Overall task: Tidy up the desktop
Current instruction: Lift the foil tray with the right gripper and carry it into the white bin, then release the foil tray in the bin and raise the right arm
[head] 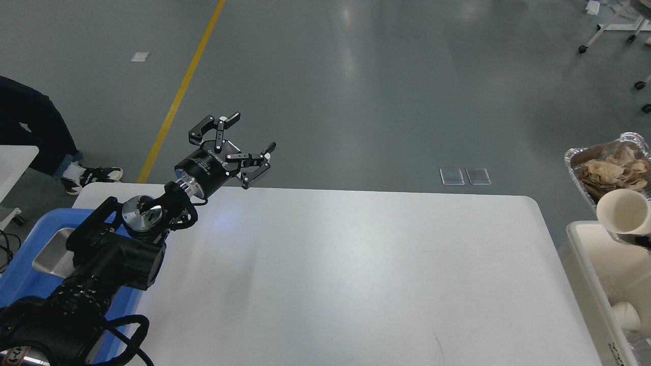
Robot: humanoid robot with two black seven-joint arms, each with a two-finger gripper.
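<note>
Above the far left corner of the desktop [330,269] the left gripper [244,147] hangs with its two fingers [216,129] spread wide apart and nothing between them. Its fingertips point out past the desktop's far edge toward the grey floor, so the white surface lies below and behind them, not touching. The black left arm [101,259] runs back from the gripper toward the near left corner of the desktop, crossing over a blue plastic tray [30,244] that sits just beside the desktop's left edge; a shallow metal pan [53,249] lies in that tray.

The right gripper is nearly out of view at the right border: only a dark sliver shows, and I cannot tell how its fingers stand. Just there, beyond the desktop's right edge and raised over a cream-coloured bin [590,269], a foil tray [577,157] holds crumpled brown paper [610,170], with a white paper cup [623,213] lying on its side at the tray's near end. Another white cup [625,315] rests inside the bin.
</note>
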